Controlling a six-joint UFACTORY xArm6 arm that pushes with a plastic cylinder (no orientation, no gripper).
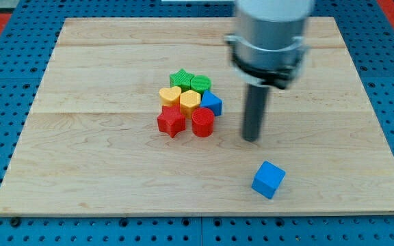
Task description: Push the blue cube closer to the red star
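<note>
Bench (81,82) boards spread wide and mostly bare, giving plenty of room on every side. Next in size, the cluster near the middle sits packed tight, pieces touching: green star (180,78), green round block (200,84), yellow heart (170,95), a second yellow block (189,101), a blue block (212,103), red cylinder (202,122) and red star (172,121) at its left-bottom corner. Alone toward the view's bottom right, near that edge, lies the blue cube (268,180). My tip (252,139), a bare rod with nothing to clench or release, stands between cluster and cube, touching neither; probably it must circle behind the cube.

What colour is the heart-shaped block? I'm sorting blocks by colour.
Yellow: the heart-shaped block, in the camera view.
</note>
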